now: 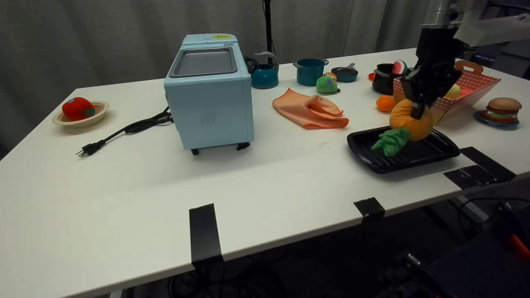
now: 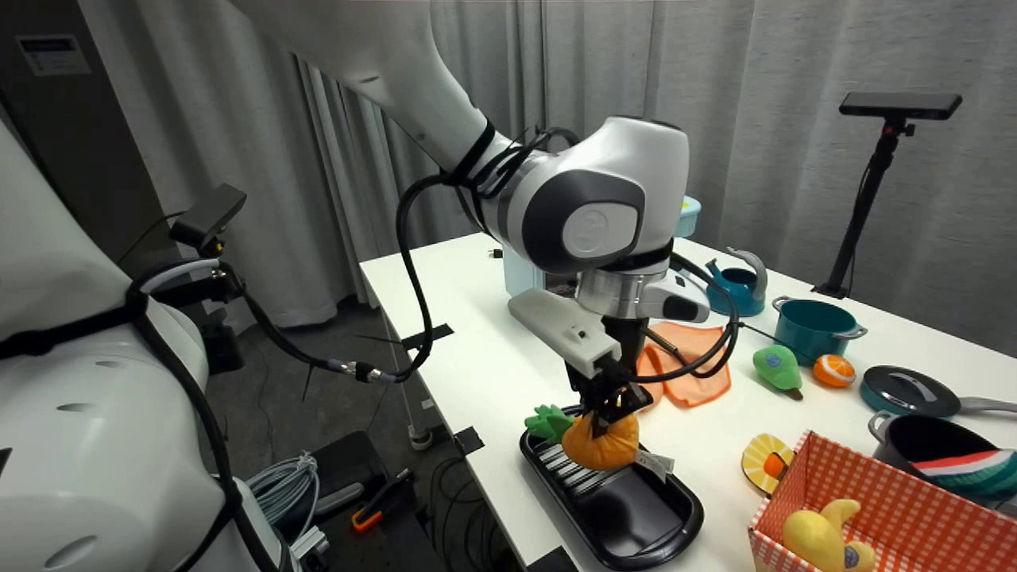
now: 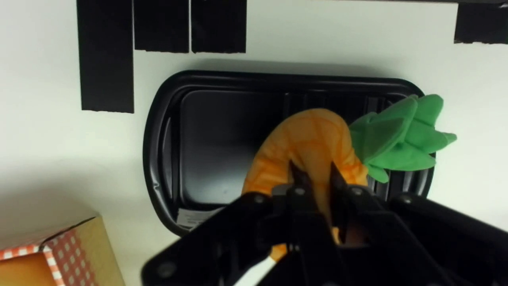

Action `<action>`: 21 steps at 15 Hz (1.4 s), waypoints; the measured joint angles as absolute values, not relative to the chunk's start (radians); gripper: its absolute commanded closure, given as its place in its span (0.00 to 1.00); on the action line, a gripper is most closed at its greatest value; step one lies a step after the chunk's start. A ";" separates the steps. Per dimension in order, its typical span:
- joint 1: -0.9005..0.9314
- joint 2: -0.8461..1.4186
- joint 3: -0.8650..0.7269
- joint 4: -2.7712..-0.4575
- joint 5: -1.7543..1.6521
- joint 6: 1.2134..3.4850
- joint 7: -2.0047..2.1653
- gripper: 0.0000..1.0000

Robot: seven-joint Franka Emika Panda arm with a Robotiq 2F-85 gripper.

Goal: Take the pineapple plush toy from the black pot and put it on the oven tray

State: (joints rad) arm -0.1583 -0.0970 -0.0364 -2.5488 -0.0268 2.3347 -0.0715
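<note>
The pineapple plush toy, orange with green leaves, shows in both exterior views [image 1: 408, 124] [image 2: 608, 445] and the wrist view [image 3: 309, 131]. My gripper [image 1: 417, 112] [image 2: 601, 425] [image 3: 313, 167] points down and is shut on its orange body, with cloth pinched between the fingertips. The toy is over the black oven tray [image 1: 381, 167] [image 2: 636, 508] [image 3: 214, 151], leaves toward one short end. I cannot tell whether it touches the tray. The black pot [image 1: 383, 82] [image 2: 890, 441] stands farther back with a watermelon toy in it.
A red-checked basket [image 1: 449, 107] [image 2: 802, 477] stands beside the tray. An orange cloth [image 1: 308, 109], an orange toy [image 1: 385, 103] and a burger toy [image 1: 501, 111] lie near. A light-blue oven [image 1: 215, 111] stands farther off. The table edge runs close along the tray.
</note>
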 measured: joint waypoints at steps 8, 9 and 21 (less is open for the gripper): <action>-0.112 -0.077 -0.030 -2.570 -0.077 2.461 0.104 0.46; -0.112 -0.073 -0.030 -2.568 -0.093 2.465 0.125 0.40; -0.118 -0.019 -0.088 -2.421 -0.133 2.464 0.190 0.00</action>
